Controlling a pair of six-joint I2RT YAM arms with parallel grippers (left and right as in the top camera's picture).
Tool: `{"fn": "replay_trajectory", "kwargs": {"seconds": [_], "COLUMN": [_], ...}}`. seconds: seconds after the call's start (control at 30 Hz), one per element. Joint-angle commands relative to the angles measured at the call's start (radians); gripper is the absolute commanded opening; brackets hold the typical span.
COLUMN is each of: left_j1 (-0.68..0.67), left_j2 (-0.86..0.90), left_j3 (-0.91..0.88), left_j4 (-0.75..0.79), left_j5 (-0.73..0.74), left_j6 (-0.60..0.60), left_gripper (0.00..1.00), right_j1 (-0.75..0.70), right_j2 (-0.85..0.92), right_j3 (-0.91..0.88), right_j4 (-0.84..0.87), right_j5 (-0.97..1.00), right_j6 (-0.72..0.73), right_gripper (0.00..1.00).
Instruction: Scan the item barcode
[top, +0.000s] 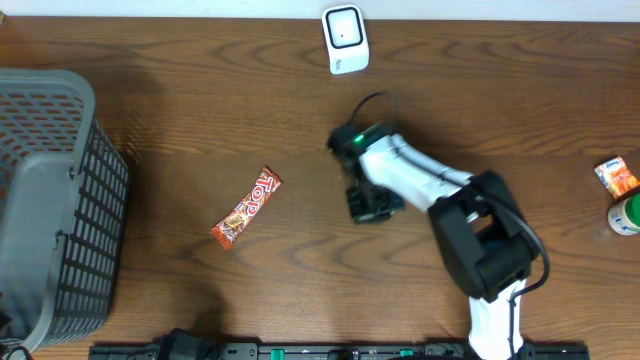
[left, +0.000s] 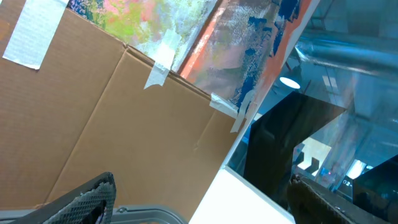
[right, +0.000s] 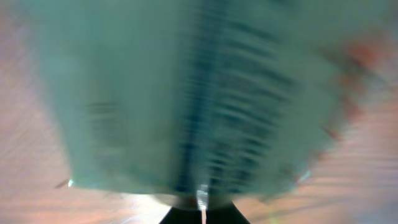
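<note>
Clenched tight at the right gripper (top: 365, 203), well clear of the candy bar (top: 247, 207).
Possibly nipping a teal thing (right: 186, 93), too blurred to tell; spread wide at the left gripper (left: 202, 186).

My right arm (top: 480, 250) reaches from its base at the bottom of the overhead view up and to the left, bent at the elbow, and the white forearm ends at the wrist. My right gripper (top: 370, 207) points downward, its two fingers pressed together; its own view is too blurred to tell more. My left gripper (left: 202, 186) is tilted upward, its fingers (left: 87, 199) spread wide apart.
</note>
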Motion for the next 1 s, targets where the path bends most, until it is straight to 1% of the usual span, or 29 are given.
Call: {"fn": "replay_trajectory", "kwargs": {"seconds": [0.0, 0.07, 0.13, 0.17, 0.23, 0.27, 0.37, 0.47, 0.53, 0.77, 0.87, 0.97], "left_j1": [-0.002, -0.002, -0.002, -0.002, -0.002, -0.002, -0.002, -0.002, -0.002, -0.002, -0.002, -0.002], "left_j2": [0.010, 0.010, 0.010, 0.010, 0.010, 0.010, 0.010, 0.010, 0.010, 0.010, 0.010, 0.010], "left_j3": [-0.002, -0.002, -0.002, -0.002, -0.002, -0.002, -0.002, -0.002, -0.002, -0.002, -0.002, -0.002], "left_j4": [0.002, 0.001, -0.002, -0.005, -0.020, -0.021, -0.021, -0.021, -0.021, -0.021, -0.021, -0.021], "left_j5": [-0.006, -0.006, -0.006, -0.006, -0.006, -0.006, -0.006, -0.006, -0.006, -0.006, -0.006, -0.006], "left_j6": [0.013, 0.013, 0.013, 0.013, 0.012, 0.012, 0.008, 0.005, 0.005, 0.005, 0.005, 0.005], "left_gripper": [0.88, 0.88, 0.88, 0.88, 0.88, 0.88, 0.88, 0.88, 0.88, 0.88, 0.88, 0.88], "right_j1": [-0.070, -0.095, -0.111, -0.117, -0.127, -0.129, -0.129, -0.129, -0.130, -0.171, -0.206, -0.222], "right_j2": [-0.002, -0.014, -0.028, -0.037, -0.047, -0.051, -0.051, -0.047, -0.042, -0.036, -0.030, -0.007], "right_j3": [0.039, 0.071, 0.108, 0.130, 0.162, 0.176, 0.181, 0.170, 0.158, 0.123, 0.122, 0.121], "right_j4": [-0.030, -0.065, -0.100, -0.119, -0.143, -0.145, -0.117, -0.055, -0.016, 0.045, 0.068, 0.072], "right_j5": [-0.173, -0.292, -0.320, -0.319, -0.319, -0.319, -0.288, -0.193, -0.164, -0.171, -0.264, -0.275], "right_j6": [-0.108, -0.158, -0.156, -0.156, -0.156, -0.157, -0.176, -0.194, -0.202, -0.241, -0.291, -0.291], "right_gripper": [0.01, 0.03, 0.15, 0.28, 0.85, 0.99, 0.99, 0.99, 0.99, 0.99, 0.99, 0.99]}}
